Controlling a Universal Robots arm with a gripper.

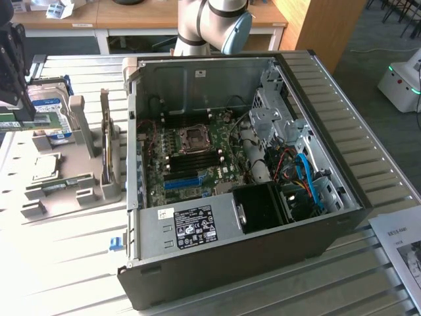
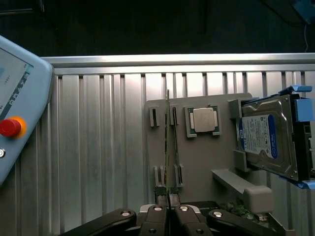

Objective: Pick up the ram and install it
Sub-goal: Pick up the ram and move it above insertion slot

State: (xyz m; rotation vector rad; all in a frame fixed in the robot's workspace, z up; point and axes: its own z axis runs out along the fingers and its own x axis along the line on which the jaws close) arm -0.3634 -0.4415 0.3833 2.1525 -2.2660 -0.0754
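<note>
The ram (image 1: 34, 122) is a thin green stick held level above the grey parts fixture (image 1: 79, 197) at the exterior view's left. My gripper (image 1: 24, 113) is shut on it from above. In the wrist view the ram (image 2: 168, 142) appears edge-on, running straight out from between my fingertips, with my gripper (image 2: 168, 205) clamped around its middle. It hangs over the fixture's slotted holders (image 2: 156, 174), apart from them. The open computer case (image 1: 342, 197) lies to the exterior view's right, its motherboard (image 1: 197, 155) and dark memory slots (image 1: 192, 160) exposed.
On the fixture rest a processor chip (image 2: 204, 119), a blue-labelled hard drive (image 2: 268, 140), another green stick (image 1: 66, 183) and an upright card (image 1: 105, 141). A teach pendant with a red button (image 2: 11, 127) lies beside it. The arm's base (image 1: 210, 26) stands behind the case.
</note>
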